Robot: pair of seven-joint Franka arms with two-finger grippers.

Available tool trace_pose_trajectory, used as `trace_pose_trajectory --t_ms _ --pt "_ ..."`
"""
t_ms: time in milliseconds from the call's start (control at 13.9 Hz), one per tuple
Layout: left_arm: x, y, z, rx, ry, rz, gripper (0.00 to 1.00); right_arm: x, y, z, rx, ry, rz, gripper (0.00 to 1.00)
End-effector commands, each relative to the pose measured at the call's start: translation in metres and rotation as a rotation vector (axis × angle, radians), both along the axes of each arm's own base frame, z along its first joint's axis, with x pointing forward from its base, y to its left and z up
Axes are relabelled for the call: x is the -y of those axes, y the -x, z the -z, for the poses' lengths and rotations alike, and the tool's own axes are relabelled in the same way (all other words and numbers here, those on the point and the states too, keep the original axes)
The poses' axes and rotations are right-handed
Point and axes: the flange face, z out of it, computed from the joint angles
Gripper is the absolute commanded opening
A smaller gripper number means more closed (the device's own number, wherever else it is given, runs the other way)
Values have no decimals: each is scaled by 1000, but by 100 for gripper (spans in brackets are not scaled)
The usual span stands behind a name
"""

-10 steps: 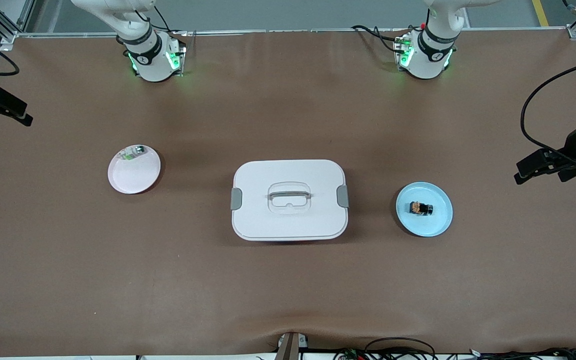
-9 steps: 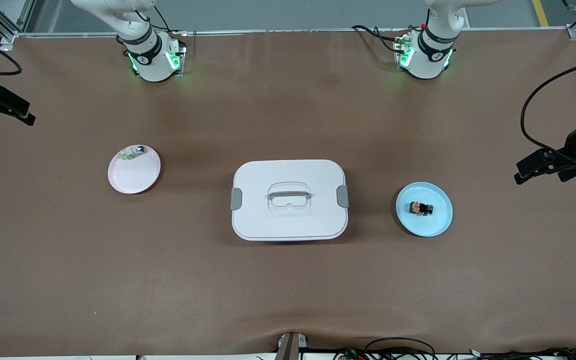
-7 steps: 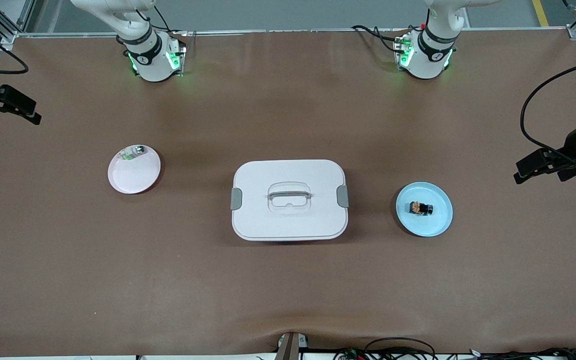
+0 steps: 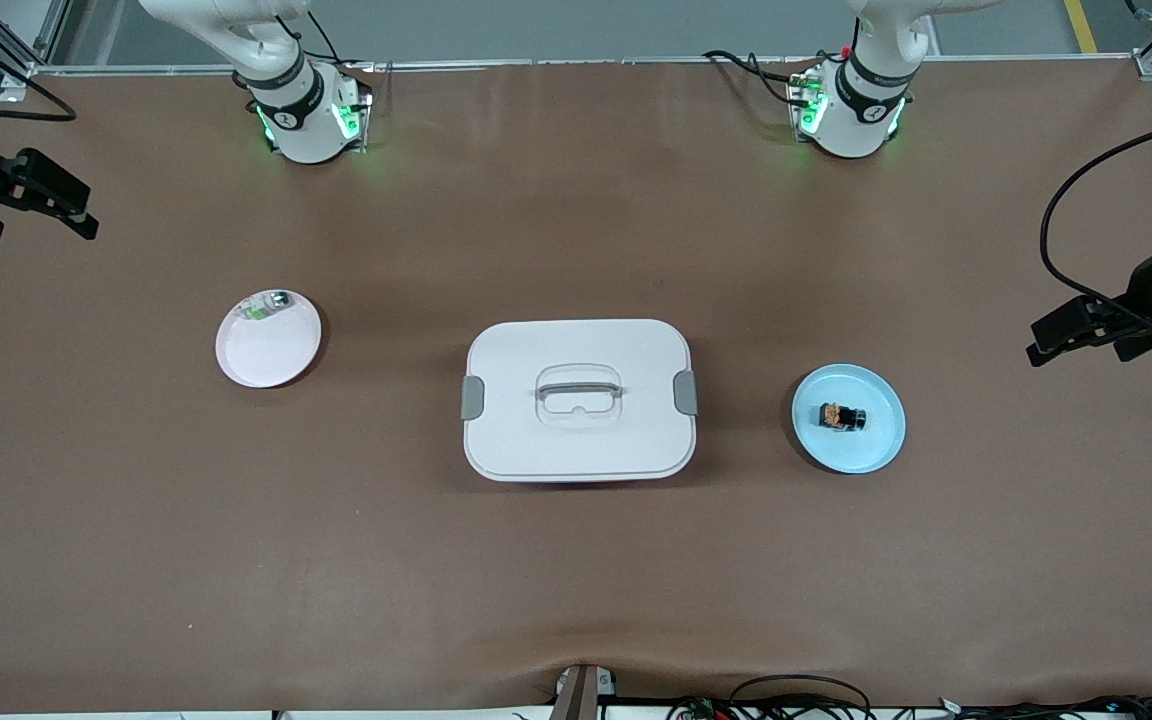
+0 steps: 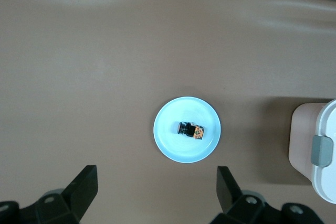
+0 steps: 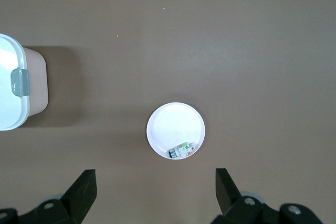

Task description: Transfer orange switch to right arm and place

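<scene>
On blue plate (image 4: 871, 450), toward left arm's end, orange switch (image 4: 842, 416) lying untouched. Right gripper (image 4: 31, 200) creeping inward, fingers apart; left gripper (image 4: 1086, 330) waiting, fingers apart. You're barely starting: pickup pending.

A lidded white box (image 4: 578, 400) sits mid-table between a blue plate (image 4: 876, 450) and a white plate (image 4: 261, 360) holding a whitish-green part (image 4: 266, 305).
</scene>
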Motion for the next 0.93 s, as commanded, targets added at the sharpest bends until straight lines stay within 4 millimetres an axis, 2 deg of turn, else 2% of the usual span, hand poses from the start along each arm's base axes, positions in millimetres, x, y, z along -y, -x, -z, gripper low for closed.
trace_pose_trajectory --t_ms 0,216,503,718,862 --pt "4 4 -6 0 -12 7 100 3 0 -1 2 -8 18 100" --pt "-2 7 -10 -5 -3 17 100 3 2 2 -14 -10 126 100" --pt "1 3 4 -33 0 24 100 2 -1 13 -24 0 128 100" --pt "15 -4 37 -92 1 44 100 0 2 8 -19 4 120 100" --pt "23 -8 62 -135 2 49 100 6 11 2 -41 5 133 100"
